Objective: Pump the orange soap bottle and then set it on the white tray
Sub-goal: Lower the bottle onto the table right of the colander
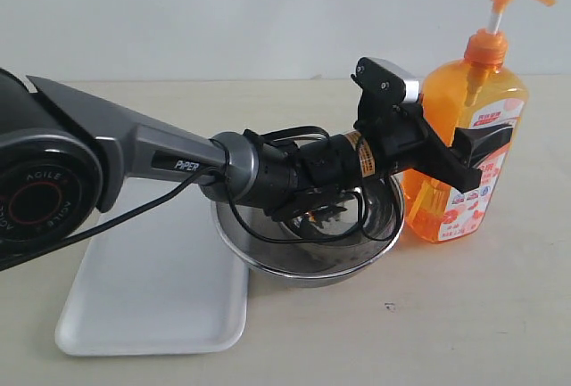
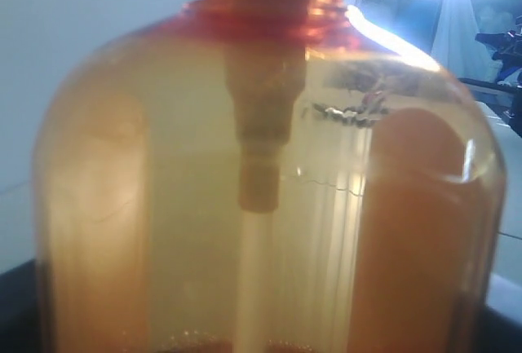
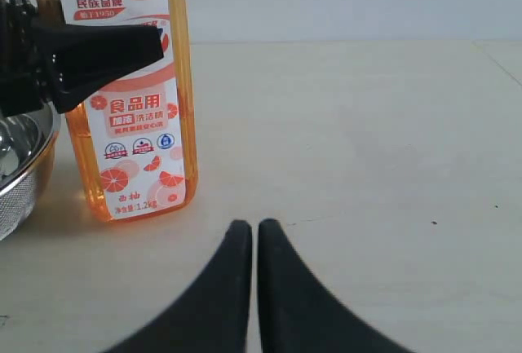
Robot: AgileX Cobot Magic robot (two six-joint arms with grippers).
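Likely heavy, stiff but slick, so best clamped mid-body, as with left fingers gripping the orange soap bottle, right fingers pressed together, empty.

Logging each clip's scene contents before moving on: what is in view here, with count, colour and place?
orange soap bottle: one, translucent orange, upright on the table, right of the bowl.
white tray: one, white, flat on the table, left of the bowl.
steel bowl: one, silver, between tray and bottle, under the arm.
table: one, beige, beneath everything.
left arm: one, grey and black, reaching over the bowl; jaws closed on the bottle's body.
right jaws: one pair, black, shut, holding nothing, well above the table, away from the bottle.
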